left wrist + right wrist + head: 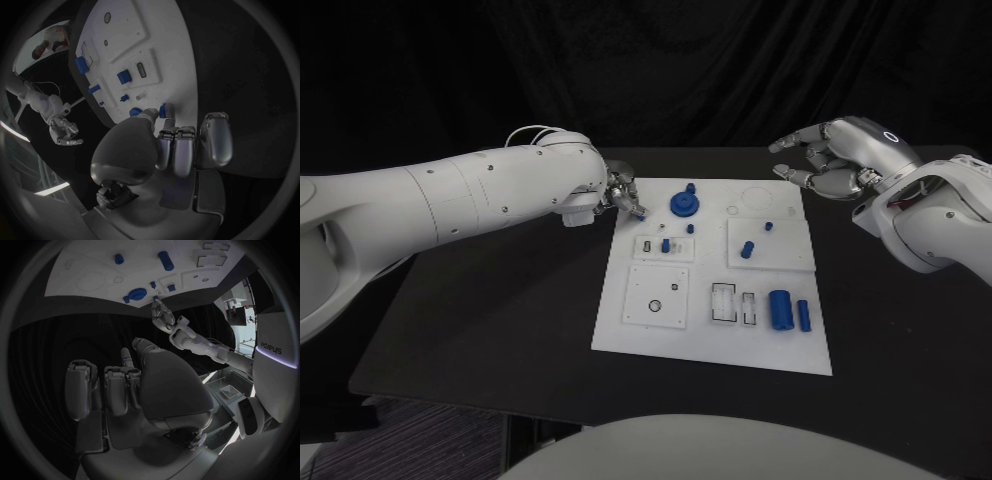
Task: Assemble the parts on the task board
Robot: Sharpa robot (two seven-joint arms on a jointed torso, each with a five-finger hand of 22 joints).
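Task board [678, 330]: lying in the middle of the black table [502, 320], where you are working.
Seated, as I judge: the big blue knob [684, 203] and small blue pegs [749, 250] are standing in the board's far half.
Left to do: two blue cylinders [790, 310] are lying loose at the board's near right corner.
Left hand [610, 198]: you are pinching a small blue part [164, 110] at the board's far left edge.
Right hand [834, 160]: hovering off the board's far right corner, fingers curled loosely apart, holding nothing.
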